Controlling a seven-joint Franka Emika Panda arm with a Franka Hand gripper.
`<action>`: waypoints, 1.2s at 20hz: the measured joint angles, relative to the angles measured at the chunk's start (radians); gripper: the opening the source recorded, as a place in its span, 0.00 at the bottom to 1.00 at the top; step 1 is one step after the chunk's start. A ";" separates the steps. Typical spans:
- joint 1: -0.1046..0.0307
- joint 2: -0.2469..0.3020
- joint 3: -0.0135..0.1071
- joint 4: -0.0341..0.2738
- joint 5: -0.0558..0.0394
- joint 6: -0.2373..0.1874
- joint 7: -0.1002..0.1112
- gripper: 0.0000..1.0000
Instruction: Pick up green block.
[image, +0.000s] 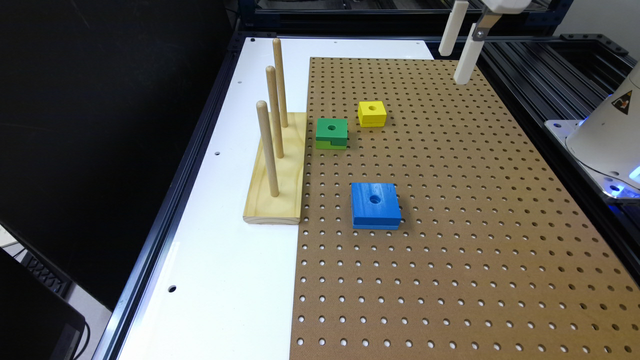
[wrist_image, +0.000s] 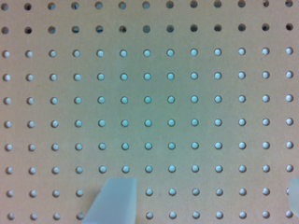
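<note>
two fingers (image: 457, 52) spread, high above pegboard (image: 450, 225).

We take the brown perforated hardboard sheet (image: 450, 240) as landmark, its round holes in regular rows. On it we see a small yellow square block (image: 372, 113) with a centre hole and, nearer the sheet's middle, a larger flat blue square block (image: 375, 205). Against its edge stands a pale wooden base (image: 287, 185) bearing three upright dowels (image: 267, 147), on the white tabletop (image: 220, 250).
</note>
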 joint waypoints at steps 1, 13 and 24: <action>0.000 0.001 0.000 0.001 0.0000 0.001 0.000 1.00; -0.008 0.071 0.000 0.044 -0.0002 0.046 -0.004 1.00; -0.009 0.289 0.000 0.229 -0.0003 0.055 -0.004 1.00</action>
